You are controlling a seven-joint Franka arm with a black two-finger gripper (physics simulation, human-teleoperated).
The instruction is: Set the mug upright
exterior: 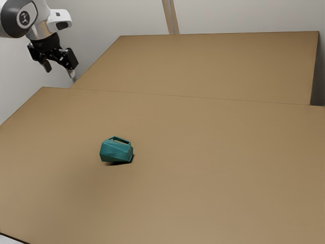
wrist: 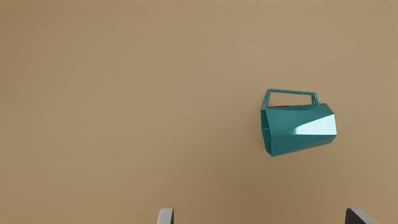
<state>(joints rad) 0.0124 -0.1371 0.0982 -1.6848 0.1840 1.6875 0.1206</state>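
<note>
Well below spread claw (exterior: 60, 72), toward exterior view's right: teal mug (exterior: 116, 151), lying on side.

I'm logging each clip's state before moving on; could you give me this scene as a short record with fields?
object: teal faceted mug
pose: lying on its side, not upright
handle: along the body's side away from the jaws
mouth: open end facing sideways
support: brown table
jaws: spread wide apart, nothing between them, raised clear of the mug, toward the exterior view's upper left
contact: none between jaws and mug
task status: mug not yet set upright
</note>
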